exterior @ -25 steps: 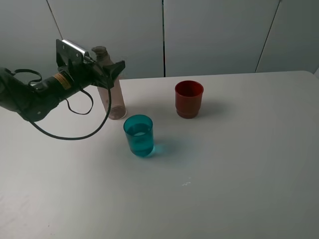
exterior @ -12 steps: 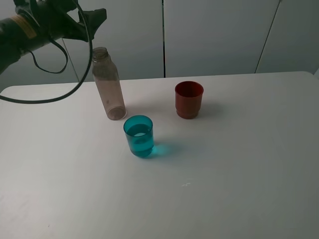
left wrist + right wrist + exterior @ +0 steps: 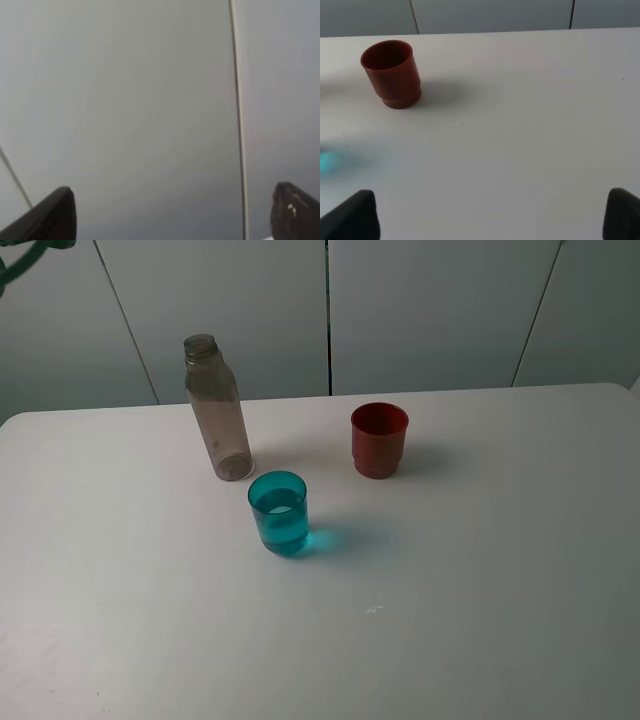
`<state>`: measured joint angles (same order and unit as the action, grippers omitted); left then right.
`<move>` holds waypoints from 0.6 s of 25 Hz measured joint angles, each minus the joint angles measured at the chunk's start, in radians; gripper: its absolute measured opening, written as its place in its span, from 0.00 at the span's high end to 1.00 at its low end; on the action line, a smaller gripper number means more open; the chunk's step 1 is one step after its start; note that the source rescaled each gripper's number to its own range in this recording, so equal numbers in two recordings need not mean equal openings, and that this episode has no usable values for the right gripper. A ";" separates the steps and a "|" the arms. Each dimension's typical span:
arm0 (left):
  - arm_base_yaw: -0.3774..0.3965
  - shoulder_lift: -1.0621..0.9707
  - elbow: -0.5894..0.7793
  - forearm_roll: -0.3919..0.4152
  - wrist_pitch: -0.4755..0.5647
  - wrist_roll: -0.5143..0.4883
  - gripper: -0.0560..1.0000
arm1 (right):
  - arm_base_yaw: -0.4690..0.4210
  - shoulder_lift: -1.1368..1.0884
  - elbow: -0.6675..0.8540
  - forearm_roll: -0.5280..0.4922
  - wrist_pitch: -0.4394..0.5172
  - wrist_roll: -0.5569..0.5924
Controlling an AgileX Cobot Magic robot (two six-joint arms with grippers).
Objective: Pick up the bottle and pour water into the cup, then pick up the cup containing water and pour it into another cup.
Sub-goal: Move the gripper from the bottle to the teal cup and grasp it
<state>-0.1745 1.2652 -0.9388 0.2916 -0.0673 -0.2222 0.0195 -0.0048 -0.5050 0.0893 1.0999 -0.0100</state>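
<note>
From the high camera all 3 vessels show at once on the white table (image 3: 480, 570). The bottle (image 3: 218, 410) stands upright and uncapped near the far edge, toward the far left corner. The cup (image 3: 279, 512), translucent teal with water visible inside, sits just in front of the bottle, a little nearer the table's middle, and apart from it. The red cup (image 3: 379, 439) stands upright by the middle of the far edge, well apart from both. The grippers' fingertips show only in the wrist views. The left gripper (image 3: 172, 220) is raised and faces the grey wall panels (image 3: 125, 100) and a vertical seam (image 3: 239, 125), its 2 dark fingertips (image 3: 50, 217) spread wide with nothing between them, so it is released and grasps nothing. The right gripper (image 3: 487, 217) hovers low over bare tabletop on the red cup's side, its 2 fingertips (image 3: 352, 217) likewise spread wide and gripping nothing. Its camera sees the red cup's open mouth and stepped base clearly, while the teal cup is only a blurred smear of colour at the frame's margin and the bottle falls outside that view. Whether the red cup holds anything I cannot tell. A small pale mark (image 3: 373, 609) lies on the table toward the near edge. Nothing stands between the 2 cups.
</note>
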 joint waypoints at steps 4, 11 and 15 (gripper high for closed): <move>0.016 -0.109 0.000 -0.112 0.292 0.042 0.02 | 0.000 0.000 0.000 0.000 0.000 0.000; 0.190 -0.323 0.021 -0.162 0.628 0.069 0.02 | 0.000 0.000 0.000 0.000 0.000 0.000; 0.265 -0.443 0.056 -0.175 0.669 0.097 0.02 | 0.000 0.000 0.000 0.000 0.000 0.000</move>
<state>0.0905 0.8225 -0.8824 0.1170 0.6017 -0.1251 0.0195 -0.0048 -0.5050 0.0893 1.0999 -0.0100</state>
